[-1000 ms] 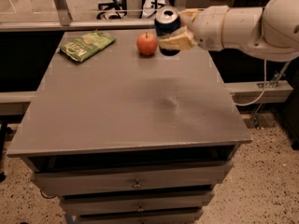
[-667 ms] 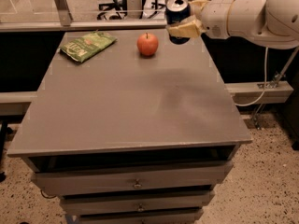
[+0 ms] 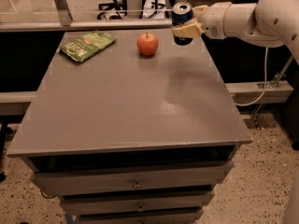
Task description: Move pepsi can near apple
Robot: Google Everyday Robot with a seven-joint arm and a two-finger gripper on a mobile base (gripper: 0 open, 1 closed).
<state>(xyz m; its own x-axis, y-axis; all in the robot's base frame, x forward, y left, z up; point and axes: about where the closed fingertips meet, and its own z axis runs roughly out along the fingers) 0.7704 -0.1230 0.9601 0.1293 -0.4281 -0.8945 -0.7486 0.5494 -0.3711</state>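
We see the gripper [image 3: 188, 21] at upper right, fingers closed on the pepsi can [image 3: 181, 11], just right of the apple [image 3: 147, 44]; we judge only placing it on the tabletop [image 3: 140, 106] remains.

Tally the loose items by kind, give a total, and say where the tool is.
Drink cans: 1, pepsi can
Fruit: 1, apple
Snack bags: 1, green bag
Total: 3
Tool: shut on the pepsi can, right of the apple.
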